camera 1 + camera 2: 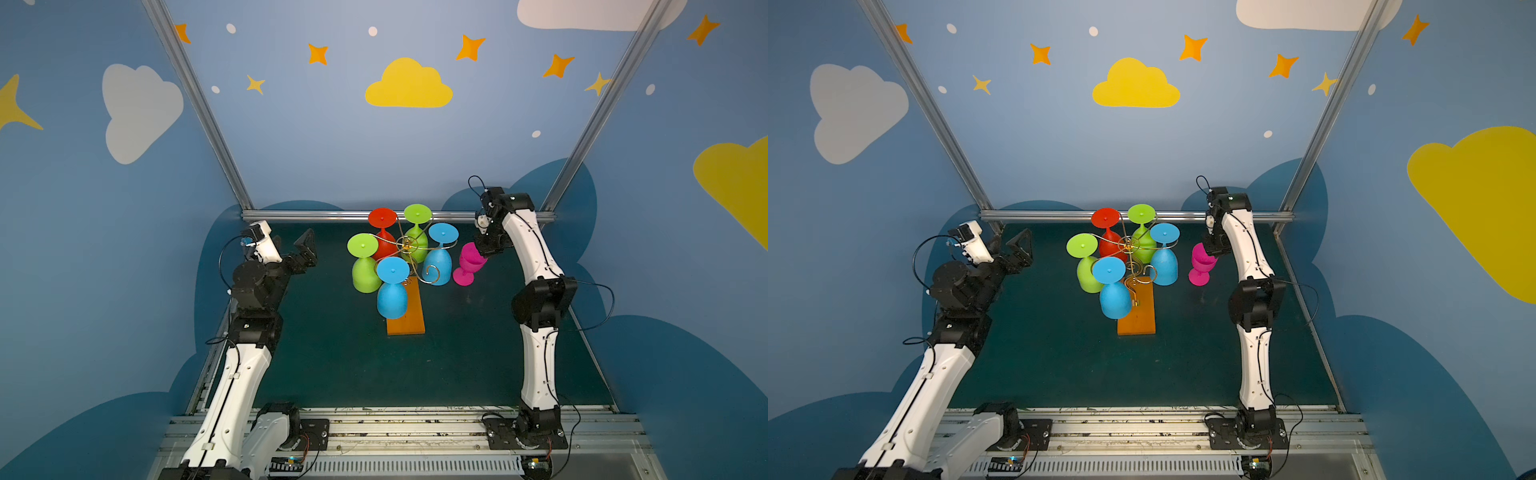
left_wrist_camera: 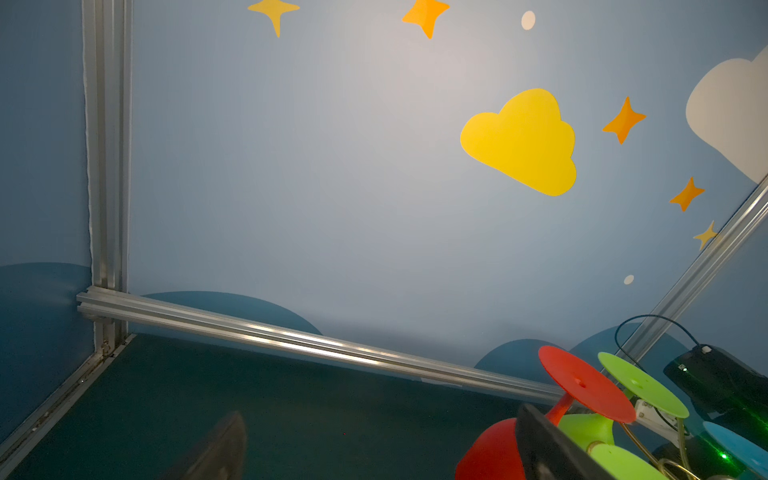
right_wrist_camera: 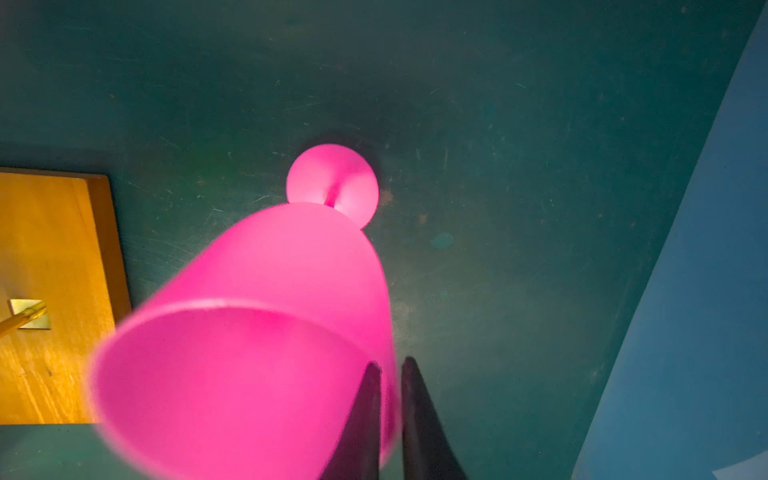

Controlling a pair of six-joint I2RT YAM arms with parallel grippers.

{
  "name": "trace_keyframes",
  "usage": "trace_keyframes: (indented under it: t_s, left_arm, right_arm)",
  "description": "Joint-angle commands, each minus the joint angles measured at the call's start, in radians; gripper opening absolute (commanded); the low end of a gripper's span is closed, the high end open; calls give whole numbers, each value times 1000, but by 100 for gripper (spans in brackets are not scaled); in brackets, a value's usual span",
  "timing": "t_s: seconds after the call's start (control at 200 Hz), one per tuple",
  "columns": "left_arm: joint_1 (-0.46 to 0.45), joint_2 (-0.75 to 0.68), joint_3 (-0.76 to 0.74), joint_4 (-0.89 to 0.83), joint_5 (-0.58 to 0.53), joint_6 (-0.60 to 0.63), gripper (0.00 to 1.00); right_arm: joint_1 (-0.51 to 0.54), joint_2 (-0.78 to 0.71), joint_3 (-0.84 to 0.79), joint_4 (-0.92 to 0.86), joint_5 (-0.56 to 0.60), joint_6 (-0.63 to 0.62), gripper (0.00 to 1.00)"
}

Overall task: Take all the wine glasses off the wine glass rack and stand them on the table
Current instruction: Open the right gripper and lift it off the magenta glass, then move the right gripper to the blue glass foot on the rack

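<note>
One pink plastic wine glass (image 1: 471, 257) stands at 3 o'clock of the gold wire rack (image 1: 406, 246), rim pinched by the right hand (image 3: 391, 363); left hand (image 1: 293, 249) spread wide. Dragging at release could tip it.

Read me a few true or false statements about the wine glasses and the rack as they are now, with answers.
1. A blue wine glass hangs upside down at the near end of the wine glass rack. True.
2. The pink wine glass hangs on the rack. False: its foot is on the table, beside the rack.
3. The right end effector straddles the pink wine glass's rim. True.
4. The left end effector holds a red glass. False: it is open and empty.
</note>
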Motion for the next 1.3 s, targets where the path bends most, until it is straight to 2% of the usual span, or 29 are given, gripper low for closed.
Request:
trace_keyframes:
  t_s: [0.0,0.16,0.385,0.546,0.636,0.836,0.956,1.031,1.121,1.191,1.292]
  left_arm:
    - [5,-14,-7,-2,12,0,99]
    - [5,-14,-7,-4,13,-1,99]
    - [7,-16,-7,-6,11,0,99]
    - [6,-21,-9,-8,6,-1,99]
    - [7,-21,-9,-8,6,-1,99]
    - [7,-28,-10,-10,0,-1,100]
    - [7,-32,-12,-10,-1,-4,99]
    - [7,-34,-12,-10,-1,-6,99]
    - [7,-38,-13,-10,-6,-5,99]
    - [6,-41,-14,-11,-7,-6,99]
    - [7,-42,-15,-10,-9,-7,99]
  right_arm:
    - [4,10,13,-25,-23,3,13]
    - [3,-7,14,-21,-47,7,16]
    - [-4,-72,14,10,-123,25,26]
    - [-20,-145,3,51,-205,51,38]
    - [-26,-203,-37,97,-234,67,43]
    - [-52,-359,-181,220,-320,115,44]
    - [-74,-488,-306,310,-445,171,44]
    - [-91,-599,-442,417,-542,227,44]
    - [-107,-771,-687,664,-678,297,45]
    - [-115,-908,-902,905,-739,423,50]
    - [-123,-1003,-1037,1070,-806,546,55]
